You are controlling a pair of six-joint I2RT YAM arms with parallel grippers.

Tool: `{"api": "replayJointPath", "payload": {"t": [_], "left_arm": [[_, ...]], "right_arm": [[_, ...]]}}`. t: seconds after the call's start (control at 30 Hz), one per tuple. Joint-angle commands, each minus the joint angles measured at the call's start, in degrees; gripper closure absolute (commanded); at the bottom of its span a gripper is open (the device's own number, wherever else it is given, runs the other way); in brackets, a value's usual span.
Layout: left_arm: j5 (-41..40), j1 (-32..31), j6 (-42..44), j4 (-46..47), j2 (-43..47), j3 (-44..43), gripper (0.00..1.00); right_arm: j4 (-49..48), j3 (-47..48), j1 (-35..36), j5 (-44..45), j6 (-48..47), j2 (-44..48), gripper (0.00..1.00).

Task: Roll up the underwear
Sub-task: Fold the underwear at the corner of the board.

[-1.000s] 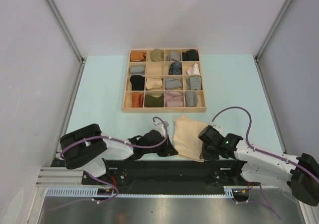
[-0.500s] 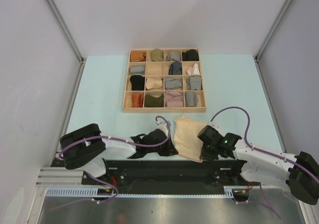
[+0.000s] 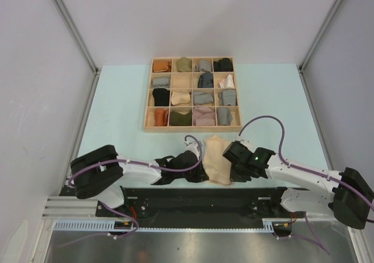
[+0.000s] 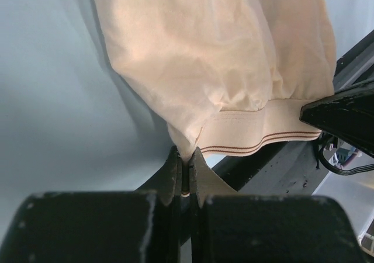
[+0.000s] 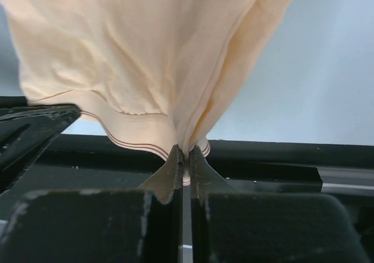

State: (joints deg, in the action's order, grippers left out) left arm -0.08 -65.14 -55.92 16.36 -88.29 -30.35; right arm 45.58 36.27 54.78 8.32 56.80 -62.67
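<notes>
My left gripper [image 4: 186, 159] is clenched on one corner of the pale cream underwear [image 4: 216, 47], just beside its striped waistband [image 4: 263, 135]. My right gripper [image 5: 185, 156] pinches the same hem at another place. The garment is at the near edge of the light blue table [image 3: 117, 111], between my two arms, close to the wooden tray [image 3: 193, 128] of small cloth bundles.

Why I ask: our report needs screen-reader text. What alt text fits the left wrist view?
The left gripper, its fingers closed, pinches a corner of the pale cream underwear, seen close up from the wrist. The cloth spreads away over the pale blue table, its waistband with thin brown stripes running to the right.
</notes>
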Motion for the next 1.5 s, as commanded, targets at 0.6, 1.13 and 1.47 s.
{"api": "replayJointPath", "payload": {"t": [0.6,1.13,1.47], "left_arm": [[-2.7,-0.9,3.2,-3.8,-0.7,-1.4,1.00],[-3.3,-0.9,3.1,-2.9,0.2,-0.4,1.00],[-3.7,-0.9,2.7,-2.3,0.8,0.6,1.00]], "right_arm": [[-6.4,11.8,6.7,5.3,-0.9,-12.8,1.00],[-10.7,15.5,7.8,3.6,-2.8,-19.1,1.00],[-14.7,15.5,8.1,1.3,-3.0,-22.0,1.00]]}}
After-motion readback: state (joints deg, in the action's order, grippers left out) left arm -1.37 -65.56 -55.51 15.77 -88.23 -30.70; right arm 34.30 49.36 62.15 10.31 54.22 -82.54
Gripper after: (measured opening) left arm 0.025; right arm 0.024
